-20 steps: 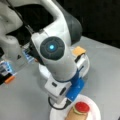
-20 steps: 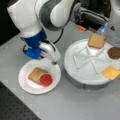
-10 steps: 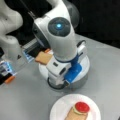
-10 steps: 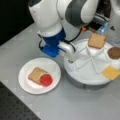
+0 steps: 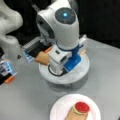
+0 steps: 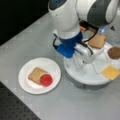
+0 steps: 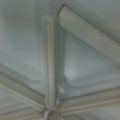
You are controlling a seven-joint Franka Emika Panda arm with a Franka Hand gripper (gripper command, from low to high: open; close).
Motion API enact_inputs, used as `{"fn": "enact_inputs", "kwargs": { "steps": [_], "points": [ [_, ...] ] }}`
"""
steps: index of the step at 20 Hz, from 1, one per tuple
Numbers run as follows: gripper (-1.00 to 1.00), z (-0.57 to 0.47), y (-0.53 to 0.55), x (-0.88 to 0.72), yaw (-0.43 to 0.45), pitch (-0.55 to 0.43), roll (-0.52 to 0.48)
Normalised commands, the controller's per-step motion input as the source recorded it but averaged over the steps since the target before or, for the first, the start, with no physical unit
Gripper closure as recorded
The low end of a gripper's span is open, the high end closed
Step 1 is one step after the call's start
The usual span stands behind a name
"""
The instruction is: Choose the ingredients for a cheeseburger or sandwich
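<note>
The grey bench (image 6: 32, 40) carries two things directly. A round white divided tray (image 6: 86, 76) stands on it, also seen in a front view (image 5: 75, 75) (its ribs fill the wrist view). Just beside the tray, toward a front view's left, lies a white paper plate (image 6: 51, 67) bearing a bread slice (image 6: 35, 74) and a tomato disc (image 6: 46, 80). The plate sits apart from the tray, not touching it.

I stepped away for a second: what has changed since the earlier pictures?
The arm swung from above the white plate over to the divided tray; its pincer now hangs over a tray section. On the plate, the bread slice and tomato disc stayed put.
</note>
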Motion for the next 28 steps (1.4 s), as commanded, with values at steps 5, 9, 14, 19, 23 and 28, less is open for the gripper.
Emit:
{"fn": "enact_inputs", "kwargs": {
  "steps": [5, 9, 14, 19, 23, 28],
  "points": [
    [-1.00, -0.13, 0.10, -0.53, 0.069, -0.226, -0.247],
    [-1.00, -0.13, 0.04, -0.40, 0.088, -0.229, -0.191],
    [-1.00, -0.13, 0.04, -0.28, 0.117, -0.217, -0.166],
    [-1.00, -0.17, 0.11, -0.27, 0.095, -0.202, -0.139],
    [-1.00, -0.21, 0.19, -0.25, 0.045, -0.208, -0.116],
    [-1.00, -0.19, 0.21, -0.22, -0.061, -0.181, -0.097]
  ]
}}
